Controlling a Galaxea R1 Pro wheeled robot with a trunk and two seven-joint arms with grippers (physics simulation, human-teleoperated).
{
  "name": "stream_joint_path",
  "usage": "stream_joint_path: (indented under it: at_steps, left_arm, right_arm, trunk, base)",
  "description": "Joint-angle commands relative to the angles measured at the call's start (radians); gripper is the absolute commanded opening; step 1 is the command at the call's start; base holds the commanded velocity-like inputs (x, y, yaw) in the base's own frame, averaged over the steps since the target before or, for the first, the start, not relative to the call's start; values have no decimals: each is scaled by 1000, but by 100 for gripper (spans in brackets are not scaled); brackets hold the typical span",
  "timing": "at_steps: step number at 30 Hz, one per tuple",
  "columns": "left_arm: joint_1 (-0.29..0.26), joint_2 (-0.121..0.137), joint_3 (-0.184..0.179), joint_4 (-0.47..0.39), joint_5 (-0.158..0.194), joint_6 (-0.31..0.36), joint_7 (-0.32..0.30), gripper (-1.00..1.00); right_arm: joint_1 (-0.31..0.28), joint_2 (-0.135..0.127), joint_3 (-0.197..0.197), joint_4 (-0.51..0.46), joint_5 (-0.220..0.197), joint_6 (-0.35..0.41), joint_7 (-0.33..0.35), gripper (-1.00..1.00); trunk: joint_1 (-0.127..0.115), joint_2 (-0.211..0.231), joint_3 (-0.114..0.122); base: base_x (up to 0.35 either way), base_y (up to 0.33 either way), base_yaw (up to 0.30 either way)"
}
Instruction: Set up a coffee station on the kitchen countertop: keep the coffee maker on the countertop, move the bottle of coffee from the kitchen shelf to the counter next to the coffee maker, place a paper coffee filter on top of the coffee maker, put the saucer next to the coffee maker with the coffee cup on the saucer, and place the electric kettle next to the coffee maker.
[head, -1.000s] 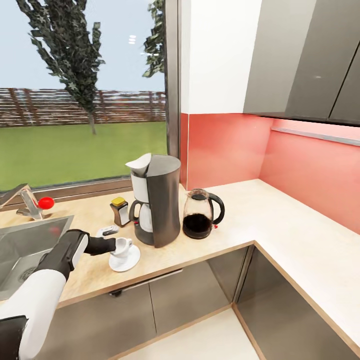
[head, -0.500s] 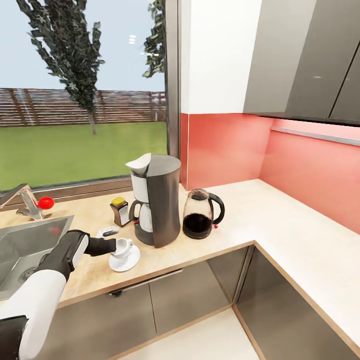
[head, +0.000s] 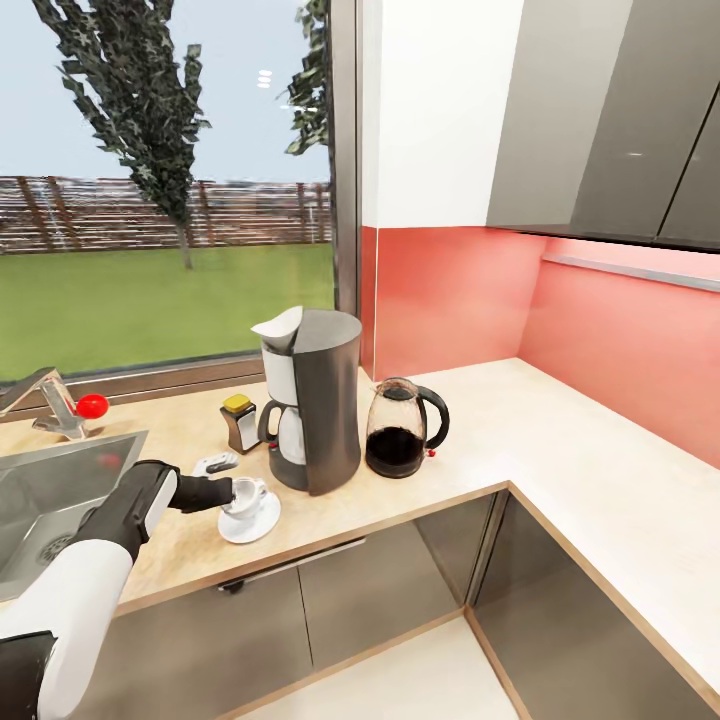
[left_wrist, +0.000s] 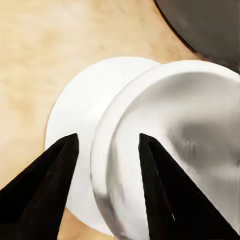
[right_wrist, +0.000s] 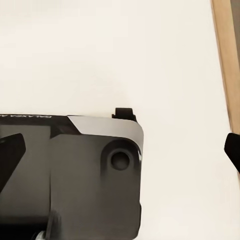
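Observation:
The coffee maker (head: 318, 412) stands on the kitchen countertop (head: 470, 420) with the paper coffee filter (head: 279, 324) on top. The bottle of coffee (head: 240, 421) stands just behind and left of it, and the electric kettle (head: 398, 428) just to its right. In front, the coffee cup (head: 246, 493) sits on the saucer (head: 250, 522). My left gripper (head: 231, 490) is open at the cup: in the left wrist view the cup (left_wrist: 170, 140) rests on the saucer (left_wrist: 75, 120), one fingertip (left_wrist: 55, 175) outside the rim and the other inside. My right gripper (right_wrist: 121, 150) hangs open over white floor.
A steel sink (head: 60, 490) and a faucet (head: 55, 405) with a red knob lie to the left. A small grey-white object (head: 214, 462) lies on the counter behind my left gripper. The counter turns along the red backsplash (head: 620, 340) on the right, under grey wall cabinets.

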Motion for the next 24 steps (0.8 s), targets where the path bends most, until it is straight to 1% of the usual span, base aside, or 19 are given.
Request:
stream_joint_path:
  at_steps: [1, 13, 18, 21, 24]
  left_arm:
    - [-1, 0, 3, -1, 0, 6, -2, 100]
    - [-1, 1, 3, -1, 2, 6, -2, 100]
    - [-3, 8, 9, -12, 2, 11, -6, 100]
    - [-13, 16, 9, -18, 3, 15, -9, 100]
    - [-28, 18, 14, -30, 3, 15, -9, 100]
  right_arm:
    - [0, 0, 7, -2, -3, 6, -4, 100]
    - [0, 0, 7, -2, -3, 7, -4, 100]
    - [0, 0, 7, -2, -3, 6, -4, 100]
    - [0, 0, 7, -2, -3, 6, -4, 100]
    - [0, 0, 7, -2, -3, 6, -4, 100]
  trunk:
    - [1, -2, -2]
    - [1, -2, -2]
    - [1, -2, -2]
    - [1, -2, -2]
    - [1, -2, -2]
  base:
    - [0, 0, 0]
    - [0, 0, 0]
    - [0, 0, 0]
    - [0, 0, 0]
    - [0, 0, 0]
